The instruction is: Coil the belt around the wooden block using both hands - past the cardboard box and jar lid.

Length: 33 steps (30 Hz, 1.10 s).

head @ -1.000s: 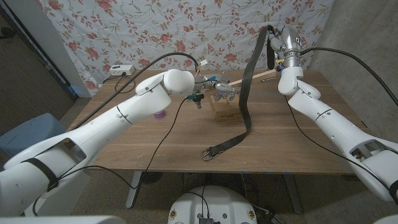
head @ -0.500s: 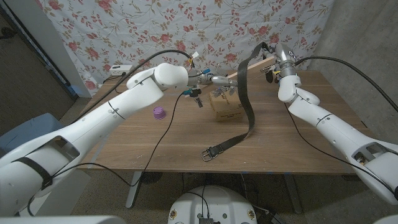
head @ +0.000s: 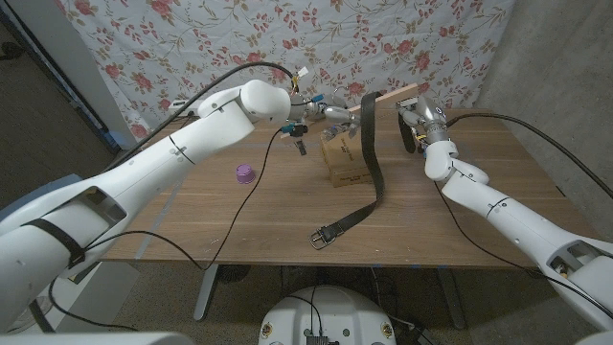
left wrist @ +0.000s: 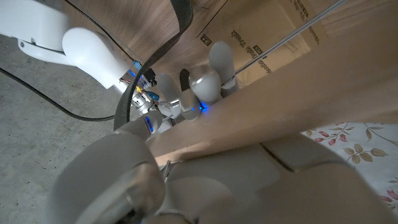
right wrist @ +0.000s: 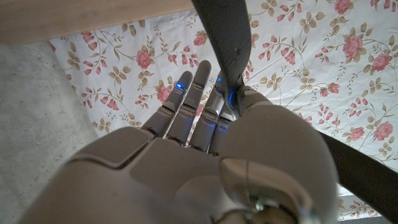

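Observation:
My left hand [head: 330, 111] holds one end of a long wooden block [head: 395, 96] in the air over the cardboard box [head: 349, 163]. The black belt [head: 372, 163] is draped over the block and hangs down past the box, with its buckle end [head: 322, 237] lying on the table. My right hand [head: 420, 119] is just below the block's far end and pinches the belt's other end. In the right wrist view the belt [right wrist: 227, 37] runs between thumb and fingers [right wrist: 186, 99]. In the left wrist view my fingers [left wrist: 208, 81] wrap the block [left wrist: 267, 106] above the box [left wrist: 261, 31].
A small purple lid-like piece [head: 245, 173] stands on the wooden table [head: 239, 220] left of the box. A white power strip [head: 188, 105] lies at the back left. Cables hang from my left wrist near the box. A floral cloth hangs behind the table.
My right hand has dropped from high above to beside the block's far end, laying the belt over the block. My left hand has kept holding the block in about the same place.

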Motion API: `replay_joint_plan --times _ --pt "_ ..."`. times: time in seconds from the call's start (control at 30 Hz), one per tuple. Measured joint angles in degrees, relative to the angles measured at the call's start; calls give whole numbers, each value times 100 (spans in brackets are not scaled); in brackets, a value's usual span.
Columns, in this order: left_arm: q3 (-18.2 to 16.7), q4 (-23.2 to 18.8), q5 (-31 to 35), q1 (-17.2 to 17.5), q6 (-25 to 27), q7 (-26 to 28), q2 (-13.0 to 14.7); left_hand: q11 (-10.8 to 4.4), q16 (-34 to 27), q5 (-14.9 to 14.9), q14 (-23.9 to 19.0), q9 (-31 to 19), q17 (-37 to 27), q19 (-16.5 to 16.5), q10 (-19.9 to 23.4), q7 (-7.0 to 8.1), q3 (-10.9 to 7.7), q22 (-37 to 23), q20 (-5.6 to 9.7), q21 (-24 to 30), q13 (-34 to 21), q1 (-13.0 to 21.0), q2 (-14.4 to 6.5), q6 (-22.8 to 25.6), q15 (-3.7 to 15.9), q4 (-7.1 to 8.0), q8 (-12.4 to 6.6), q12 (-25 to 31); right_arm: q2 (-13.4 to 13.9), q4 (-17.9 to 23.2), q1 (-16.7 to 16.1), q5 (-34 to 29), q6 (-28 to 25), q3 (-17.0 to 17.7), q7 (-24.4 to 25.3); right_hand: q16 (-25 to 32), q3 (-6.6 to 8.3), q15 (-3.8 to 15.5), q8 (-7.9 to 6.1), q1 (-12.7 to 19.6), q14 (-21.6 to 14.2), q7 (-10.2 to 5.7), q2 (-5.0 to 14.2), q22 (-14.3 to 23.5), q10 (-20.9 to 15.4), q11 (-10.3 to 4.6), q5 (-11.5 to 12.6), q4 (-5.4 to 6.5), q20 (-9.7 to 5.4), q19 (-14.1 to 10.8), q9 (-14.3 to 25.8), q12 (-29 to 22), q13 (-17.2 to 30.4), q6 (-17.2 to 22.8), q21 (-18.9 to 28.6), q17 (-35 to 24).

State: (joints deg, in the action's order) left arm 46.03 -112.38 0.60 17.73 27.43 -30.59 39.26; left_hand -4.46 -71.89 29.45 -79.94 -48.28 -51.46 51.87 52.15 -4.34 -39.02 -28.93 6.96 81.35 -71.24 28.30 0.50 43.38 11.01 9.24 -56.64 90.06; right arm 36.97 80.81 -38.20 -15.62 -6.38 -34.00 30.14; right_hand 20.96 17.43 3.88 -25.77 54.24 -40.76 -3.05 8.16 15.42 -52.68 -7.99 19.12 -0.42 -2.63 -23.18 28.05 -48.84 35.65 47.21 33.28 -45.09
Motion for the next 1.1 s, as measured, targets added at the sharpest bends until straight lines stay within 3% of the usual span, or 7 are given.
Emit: replay_joint_plan --times 0.1,0.13,0.27,0.33,0.57,0.9,1.1 --pt "0 0 89 0 78 -92 0 0 0 0 1 0 0 0 0 -1 -7 22 0 3 0 0 0 0 -1 -8 0 0 13 63 -208 0 0 28 0 -21 0 -8 11 0 -8 0 0 0 0 0 0 0 0 0 14 -15 8 0 3 12" --pt "312 371 125 -557 104 -113 -177 0 0 -1 2 0 6 0 0 -1 -7 22 0 3 0 0 0 -1 0 -8 0 0 21 99 -299 189 80 51 180 -42 0 0 11 0 -16 0 0 0 0 0 0 0 0 0 22 -15 8 0 22 22" --pt "312 371 212 -557 116 -128 -177 0 0 -1 10 -4 14 0 0 -9 -10 29 0 7 0 0 0 -9 -8 -5 -19 -1 62 256 -600 295 89 124 295 -63 0 23 32 0 -39 0 0 -27 0 0 0 0 -8 32 26 -15 8 0 22 26" --pt "462 668 257 -820 118 -124 -347 0 0 -1 11 -3 10 0 1 -10 -31 47 0 46 1 0 0 -10 -9 16 -38 -1 81 333 -730 339 89 167 341 -64 0 23 30 0 -39 0 0 -27 0 0 0 0 11 50 26 -15 8 0 22 26" --pt "558 868 409 -948 138 2 -476 9 0 -1 12 0 15 1 9 -13 -31 49 0 75 1 -31 -31 -13 -10 16 -38 -7 200 680 -1304 711 110 462 373 -107 20 33 -8 22 -89 0 -22 -53 12 11 -2 20 11 50 49 -58 35 0 43 49" --pt "662 1137 541 -1062 142 123 -650 9 -45 -24 8 18 -14 1 9 -24 -41 80 0 113 5 -31 -31 -23 -7 6 -60 -12 481 1069 -2053 1750 508 1037 -145 -151 -3 53 -9 44 -151 0 -43 -79 103 18 -5 44 10 110 78 -104 36 0 65 -8" --pt "708 1293 587 -1121 92 149 -742 9 -45 -24 9 27 -16 1 9 -31 -73 106 0 148 4 -49 -49 -30 -6 10 -60 0 697 1224 -2475 2703 1007 1422 -826 -149 -29 54 -9 60 -214 0 -60 -79 111 12 -6 18 26 150 106 -135 62 0 91 -68"
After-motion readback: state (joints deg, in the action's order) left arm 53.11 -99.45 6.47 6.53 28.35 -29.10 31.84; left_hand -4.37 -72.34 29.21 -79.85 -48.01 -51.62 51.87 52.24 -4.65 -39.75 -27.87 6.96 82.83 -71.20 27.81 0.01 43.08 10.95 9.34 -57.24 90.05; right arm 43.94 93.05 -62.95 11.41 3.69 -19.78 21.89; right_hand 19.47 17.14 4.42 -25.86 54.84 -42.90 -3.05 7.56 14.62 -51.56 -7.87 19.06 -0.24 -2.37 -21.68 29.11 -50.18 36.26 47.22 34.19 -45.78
